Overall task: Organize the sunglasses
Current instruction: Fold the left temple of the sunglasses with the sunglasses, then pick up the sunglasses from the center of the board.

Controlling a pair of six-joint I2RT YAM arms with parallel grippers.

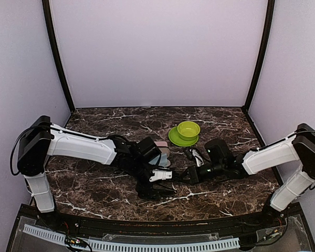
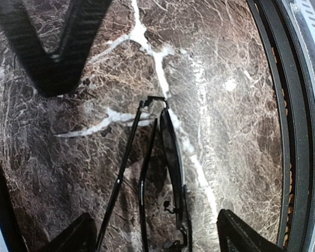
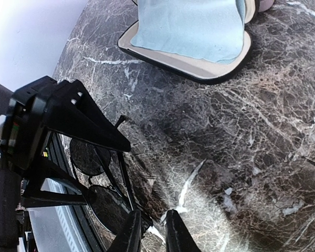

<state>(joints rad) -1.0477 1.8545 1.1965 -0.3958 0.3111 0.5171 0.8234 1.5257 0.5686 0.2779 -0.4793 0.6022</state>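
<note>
Sunglasses (image 2: 168, 149) lie on the table (image 3: 241, 147), our right gripper (image 3: 151, 227) slightly open near one end, our left gripper (image 2: 153, 224) wide open astride them, holding nothing; they look like light, bendable wire, so we would grip the frame, never the lenses.

Bright, even light falls from above in the top view, leaving only soft shadows under the arms on the marble table (image 1: 94, 178). In the left wrist view, white glare spots sit on the stone and the table's near edge bows with lens distortion. The black sunglasses (image 2: 170, 152) are sharp, but the fingers (image 2: 241, 233) of the left gripper (image 2: 155, 220) are dark blurs. The right wrist view burns out white in its upper left corner.
</note>
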